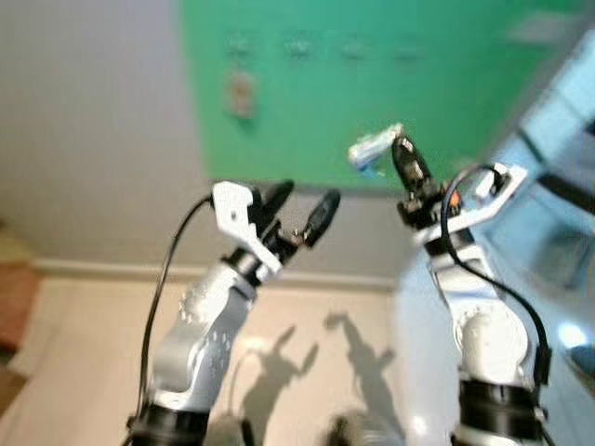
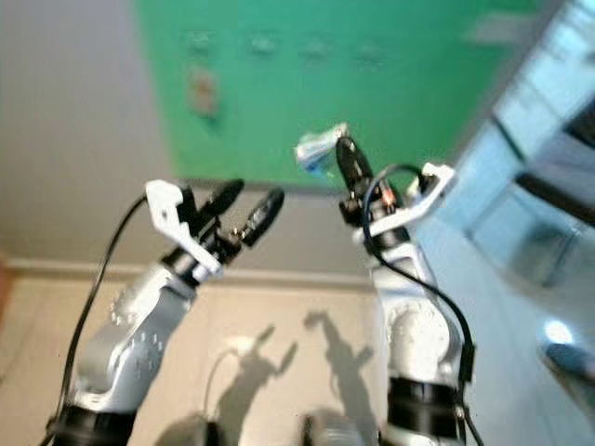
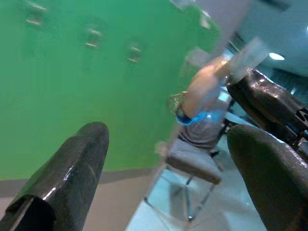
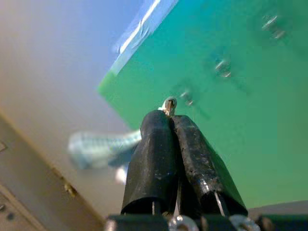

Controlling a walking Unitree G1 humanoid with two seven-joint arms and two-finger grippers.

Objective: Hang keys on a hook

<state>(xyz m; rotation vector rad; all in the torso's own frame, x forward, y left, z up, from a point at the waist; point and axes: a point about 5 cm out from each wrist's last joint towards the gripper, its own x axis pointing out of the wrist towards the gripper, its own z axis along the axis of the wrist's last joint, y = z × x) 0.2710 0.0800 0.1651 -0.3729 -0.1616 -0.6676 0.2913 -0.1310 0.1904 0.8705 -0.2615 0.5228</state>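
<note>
A green board (image 1: 372,93) hangs on the grey wall, with several small hooks (image 1: 297,45) in a row near its top. My right gripper (image 1: 402,149) is raised in front of the board's lower part and is shut on the keys. Their pale blue-white tag (image 1: 375,147) sticks out to the left of the fingertips. In the right wrist view the closed fingers (image 4: 159,159) pinch a metal ring (image 4: 169,102), with the tag (image 4: 98,143) blurred beside them and the hooks (image 4: 222,67) beyond. My left gripper (image 1: 307,197) is held up lower and to the left, open and empty.
A tan object (image 1: 241,93) hangs on the board's left side. A pale blue floor lies on the right. Beige floor (image 1: 93,353) lies below the wall. In the left wrist view the blurred keys and tag show in front of a grey chair (image 3: 192,161).
</note>
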